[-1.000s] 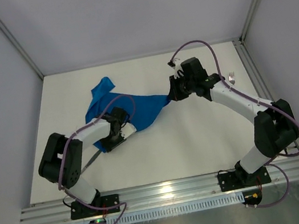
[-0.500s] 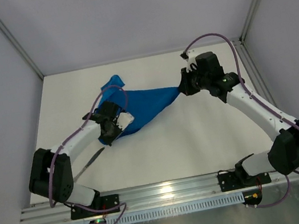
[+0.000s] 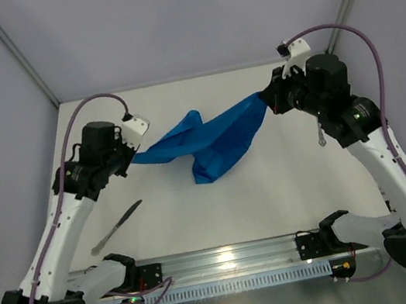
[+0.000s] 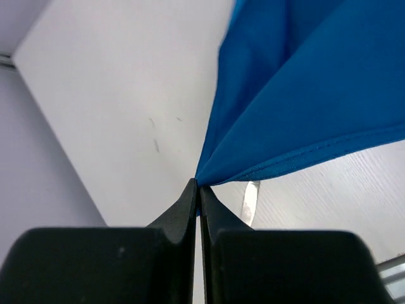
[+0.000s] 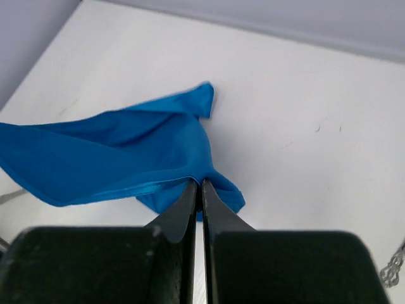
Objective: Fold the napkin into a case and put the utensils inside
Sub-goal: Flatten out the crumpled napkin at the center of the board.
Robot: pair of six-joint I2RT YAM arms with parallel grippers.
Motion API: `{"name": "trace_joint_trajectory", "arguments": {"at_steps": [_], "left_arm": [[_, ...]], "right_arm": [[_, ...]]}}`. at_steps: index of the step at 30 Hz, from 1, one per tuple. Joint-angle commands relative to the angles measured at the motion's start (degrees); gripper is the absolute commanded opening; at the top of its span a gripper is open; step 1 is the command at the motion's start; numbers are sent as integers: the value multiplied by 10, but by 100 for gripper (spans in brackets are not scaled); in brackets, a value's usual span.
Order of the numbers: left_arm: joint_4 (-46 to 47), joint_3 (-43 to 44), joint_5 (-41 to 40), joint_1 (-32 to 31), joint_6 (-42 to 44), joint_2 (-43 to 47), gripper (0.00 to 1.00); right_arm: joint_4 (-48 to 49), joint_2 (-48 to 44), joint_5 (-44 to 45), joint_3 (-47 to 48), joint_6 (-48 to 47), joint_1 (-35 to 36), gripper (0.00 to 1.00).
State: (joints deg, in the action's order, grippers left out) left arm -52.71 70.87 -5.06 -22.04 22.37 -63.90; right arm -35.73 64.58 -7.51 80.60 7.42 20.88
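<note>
The bright blue napkin [image 3: 209, 139] hangs above the white table [image 3: 272, 187]. It is stretched across the upper middle of the overhead frame between your two arms. Your left gripper [image 3: 131, 161], at centre left, has its jaws pinched tight on one corner of the cloth. Your right gripper [image 3: 266, 98], at upper right, is clamped on the opposite end. The napkin's middle sags in a loose fold; whether it touches the table is unclear. A slim knife [image 3: 118, 227] lies at lower left, well apart from the cloth.
</note>
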Motion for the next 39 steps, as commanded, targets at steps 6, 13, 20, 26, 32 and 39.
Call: {"name": "trace_joint_trajectory", "arguments": {"at_steps": [6, 13, 20, 26, 32, 39], "left_arm": [[-87, 260, -81, 2, -14, 80, 0], [-57, 388, -93, 2, -14, -24, 0], [72, 464, -116, 22, 15, -218, 0], [92, 689, -106, 84, -8, -393, 0], [131, 708, -87, 92, -8, -411, 0], [156, 593, -53, 92, 2, -360, 0]], "right_arm": [[-122, -77, -14, 183, -28, -1, 4], [-103, -19, -9, 202, -19, -1, 4], [-40, 254, -52, 395, -7, -78, 4], [-37, 448, -70, 673, 36, -141, 4], [48, 422, -73, 618, 49, -182, 4], [22, 354, -33, 515, -42, -190, 4]]}}
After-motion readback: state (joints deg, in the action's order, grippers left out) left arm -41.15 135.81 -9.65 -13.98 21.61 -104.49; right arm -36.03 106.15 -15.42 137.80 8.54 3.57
